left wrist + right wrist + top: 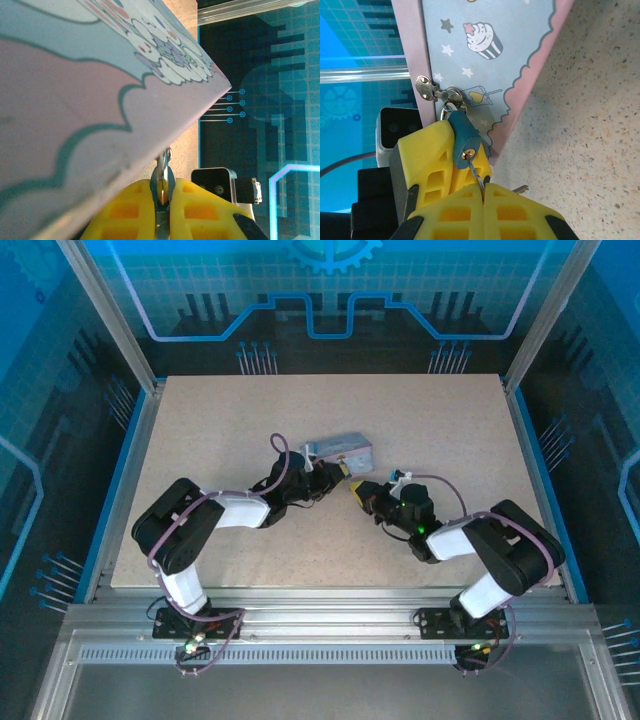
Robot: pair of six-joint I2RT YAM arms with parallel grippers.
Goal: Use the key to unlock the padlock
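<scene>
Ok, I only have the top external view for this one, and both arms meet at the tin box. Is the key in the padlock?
Observer: Yes. On the right wrist camera, the thin silver key runs from the brass keyhole of the padlock into the right gripper, which is shut on it.
Operator: Where does the padlock sit?
Observer: It hangs by its shackle from the hasp on the edge of the tin box. I can't tell whether it has released.
Operator: And the left arm?
Observer: The left gripper has a yellow finger on each side of the padlock's shackle and looks closed on it.
</scene>
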